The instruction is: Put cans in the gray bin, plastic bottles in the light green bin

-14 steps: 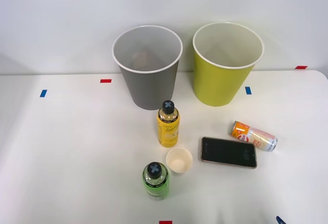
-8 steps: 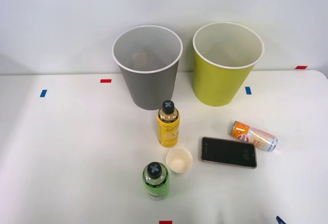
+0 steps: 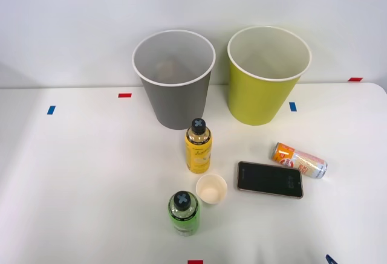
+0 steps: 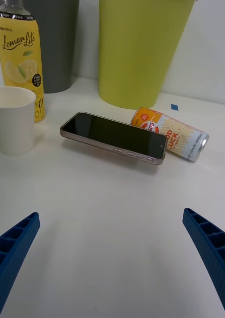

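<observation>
- A slim can (image 3: 299, 160) lies on its side on the white surface (image 3: 84, 185), just beyond the far edge of a black smartphone (image 3: 269, 179) and in front of the light green bin (image 3: 265, 77).
- The right gripper (image 4: 112, 258) sits low over the surface with its blue ribbed fingers (image 4: 13, 248) spread wide and nothing between them, facing the phone and can.
- Two plastic bottles stand upright: the yellow bottle (image 3: 198, 146) in front of the gray bin (image 3: 175, 80), the green bottle (image 3: 184, 213) nearer the robot, with a paper cup (image 3: 211, 188) between them.
- Nothing appears sorted yet; the can looks the likely first target.
- The phone lies between the fingers and the can, so the approach should probably pass above it, then descend.
- Closing across the can's narrow body, not its ends, should guard against rolling.
- The can belongs in the gray bin, the farther of the two from it, so it should be lifted clear of both white rims.
</observation>
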`<state>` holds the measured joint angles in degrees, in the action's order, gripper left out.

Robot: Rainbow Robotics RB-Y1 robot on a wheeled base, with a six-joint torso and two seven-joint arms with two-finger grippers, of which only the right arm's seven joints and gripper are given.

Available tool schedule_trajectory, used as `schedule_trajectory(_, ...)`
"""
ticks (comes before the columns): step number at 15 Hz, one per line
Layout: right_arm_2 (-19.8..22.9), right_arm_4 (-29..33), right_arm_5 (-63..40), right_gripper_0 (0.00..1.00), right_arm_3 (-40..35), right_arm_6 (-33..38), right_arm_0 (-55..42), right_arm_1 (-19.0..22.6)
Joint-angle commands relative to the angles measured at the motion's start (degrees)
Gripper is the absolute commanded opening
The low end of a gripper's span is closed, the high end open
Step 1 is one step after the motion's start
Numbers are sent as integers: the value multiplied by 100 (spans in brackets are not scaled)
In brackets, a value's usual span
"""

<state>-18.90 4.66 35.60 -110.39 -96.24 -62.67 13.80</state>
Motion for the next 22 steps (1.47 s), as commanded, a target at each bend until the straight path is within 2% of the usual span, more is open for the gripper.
schedule_trajectory(1,0,0,0,100,0,0,0,0)
schedule_trajectory(22,0,0,0,100,0,0,0,0)
